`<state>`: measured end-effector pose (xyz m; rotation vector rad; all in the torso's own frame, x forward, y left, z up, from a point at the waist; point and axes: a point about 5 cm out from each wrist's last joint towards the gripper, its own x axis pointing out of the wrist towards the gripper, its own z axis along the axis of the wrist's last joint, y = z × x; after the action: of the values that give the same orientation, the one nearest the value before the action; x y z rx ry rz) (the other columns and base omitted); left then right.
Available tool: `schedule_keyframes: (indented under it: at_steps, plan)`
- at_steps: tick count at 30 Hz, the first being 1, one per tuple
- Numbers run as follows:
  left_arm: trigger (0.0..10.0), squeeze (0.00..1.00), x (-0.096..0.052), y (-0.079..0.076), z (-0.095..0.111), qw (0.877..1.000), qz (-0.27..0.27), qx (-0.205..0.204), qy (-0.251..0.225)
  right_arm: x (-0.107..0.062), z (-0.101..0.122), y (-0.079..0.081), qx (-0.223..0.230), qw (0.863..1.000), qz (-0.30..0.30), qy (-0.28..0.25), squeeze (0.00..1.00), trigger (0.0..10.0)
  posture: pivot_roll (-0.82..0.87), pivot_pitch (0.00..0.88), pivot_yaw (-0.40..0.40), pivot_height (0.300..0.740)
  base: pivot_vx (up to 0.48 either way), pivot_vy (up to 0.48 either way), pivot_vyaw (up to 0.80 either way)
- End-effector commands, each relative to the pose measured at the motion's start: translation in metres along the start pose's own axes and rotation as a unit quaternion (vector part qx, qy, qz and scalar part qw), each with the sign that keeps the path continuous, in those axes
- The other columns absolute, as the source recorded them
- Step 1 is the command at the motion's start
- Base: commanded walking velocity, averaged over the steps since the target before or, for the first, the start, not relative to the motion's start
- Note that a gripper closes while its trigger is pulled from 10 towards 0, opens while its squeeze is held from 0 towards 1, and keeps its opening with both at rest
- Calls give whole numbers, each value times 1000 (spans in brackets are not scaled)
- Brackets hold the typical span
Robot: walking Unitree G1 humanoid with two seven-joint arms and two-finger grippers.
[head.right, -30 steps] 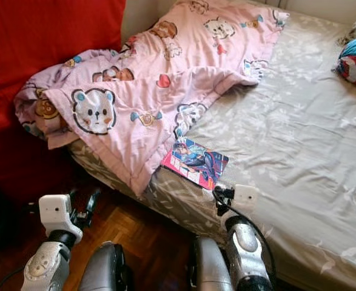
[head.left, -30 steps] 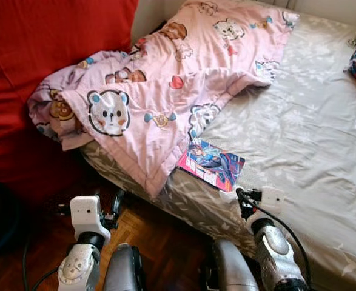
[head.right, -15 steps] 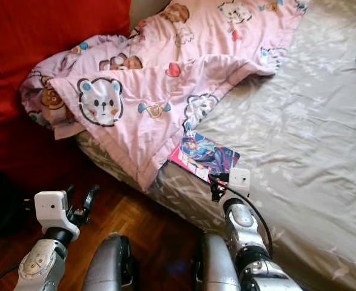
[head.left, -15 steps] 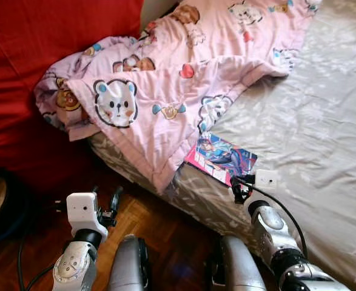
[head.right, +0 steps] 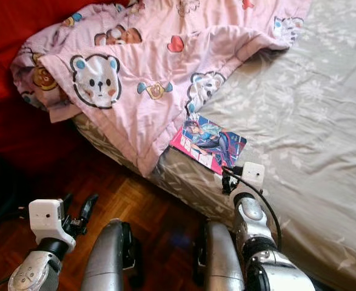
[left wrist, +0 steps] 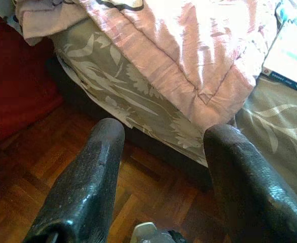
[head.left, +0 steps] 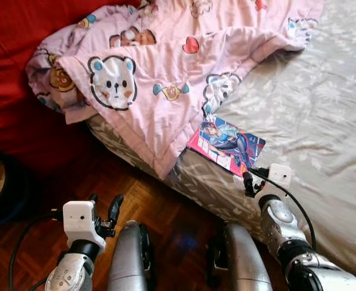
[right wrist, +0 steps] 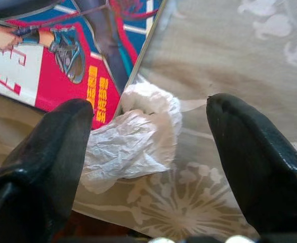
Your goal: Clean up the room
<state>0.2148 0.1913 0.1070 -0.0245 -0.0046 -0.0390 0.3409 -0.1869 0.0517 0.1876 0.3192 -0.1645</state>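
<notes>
Right gripper (right wrist: 148, 147) spread wide, fingers (right wrist: 57, 152) flanking a crumpled white tissue (right wrist: 133, 136) on the grey floral bedsheet (head.left: 323, 121), just beside a comic book (head.left: 226, 144) at the mattress edge. Likely light, soft, crushable; best pinched across its middle bulge. Pink bear quilt (head.left: 165, 85) beyond. Left gripper (left wrist: 163, 167) parted, idle over parquet floor (head.left: 50, 188).
</notes>
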Motion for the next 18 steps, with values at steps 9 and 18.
schedule_keyframes:
  at_steps: [9,18]
  plan:
    - [10000,0,-9,-1,8,1000,3,1,13,1,-2,-1,38,999,-9,12,0,10000,110,520,43,617,0,0,0]
    - [10000,0,-9,-4,12,1000,4,1,15,-1,-8,-6,34,999,-12,21,0,0,105,514,39,617,0,0,0]
